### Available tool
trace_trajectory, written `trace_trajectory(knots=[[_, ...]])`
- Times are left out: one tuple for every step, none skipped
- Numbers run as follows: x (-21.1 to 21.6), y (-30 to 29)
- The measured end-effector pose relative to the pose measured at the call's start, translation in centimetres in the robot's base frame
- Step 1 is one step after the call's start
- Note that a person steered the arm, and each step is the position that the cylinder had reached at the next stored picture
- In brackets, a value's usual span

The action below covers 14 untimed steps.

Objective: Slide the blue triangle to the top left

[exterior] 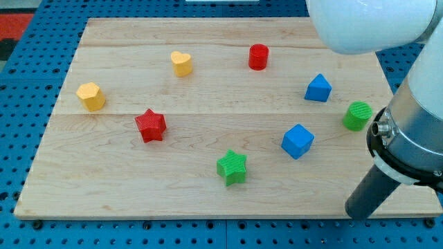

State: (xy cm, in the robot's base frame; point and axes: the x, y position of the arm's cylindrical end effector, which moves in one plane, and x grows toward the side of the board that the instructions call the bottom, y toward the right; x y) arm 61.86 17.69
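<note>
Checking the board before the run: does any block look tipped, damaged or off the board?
Nothing stands out. All eight blocks sit flat on the wooden board; the yellow hexagon is nearest an edge. My tip rests at the view's bottom right, apart from every block.

blue triangle [318,88], my tip [360,211] apparently bottom right

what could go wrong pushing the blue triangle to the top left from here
My tip sits at the view's bottom right, well away from the blue triangle. Risks, as I judge them:
1. The blue cube and green cylinder lie between; the approach may knock them.
2. The red cylinder and yellow heart sit along the path toward the top left and could get shoved along.
3. An off-centre push may spin the triangle aside.
</note>
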Motion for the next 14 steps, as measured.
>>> trace_trajectory(knots=[[0.0,0.0],[-0.1,0.0],[0.0,-0.1],[-1.3,-0.4],[-1.3,-0.4],[-1.5,2.3],[-1.5,2.4],[-1.5,2.4],[-4.5,4.2],[-9.7,4.2],[-12.4,2.4],[-18.4,2.4],[-21.8,1.5],[-24.5,-1.4]])
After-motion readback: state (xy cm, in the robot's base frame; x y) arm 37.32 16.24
